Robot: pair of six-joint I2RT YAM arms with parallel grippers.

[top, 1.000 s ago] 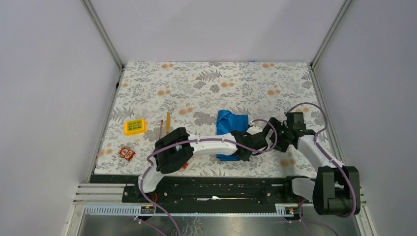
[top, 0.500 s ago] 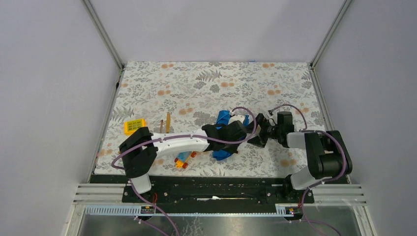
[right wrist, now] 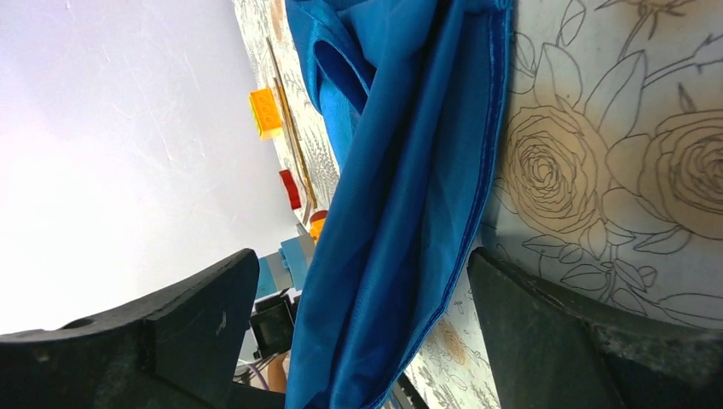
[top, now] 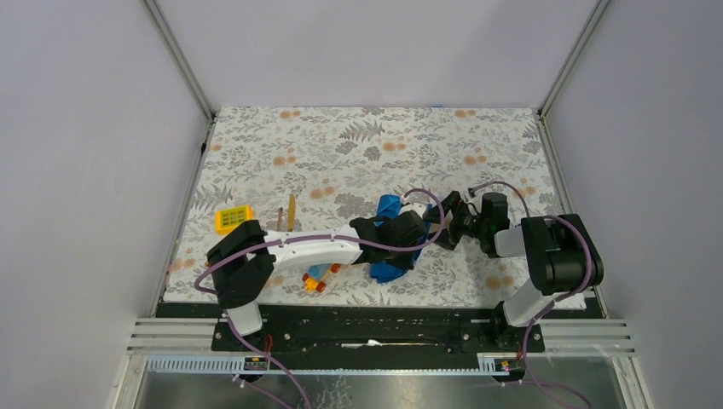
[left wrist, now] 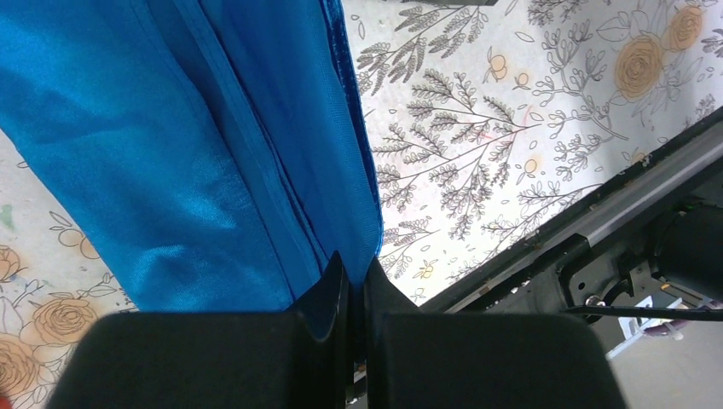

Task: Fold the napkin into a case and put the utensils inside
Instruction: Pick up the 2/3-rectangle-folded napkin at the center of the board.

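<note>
The left fingers clamp the napkin by its edge; the right fingers gape astride its long fold, the utensils well off left.

No writing, number or sign can be read in any view. The marks on the yellow block are too small to be made out

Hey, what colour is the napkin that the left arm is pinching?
The napkin is plain bright blue, no pattern; the left wrist view shows it best.
</note>
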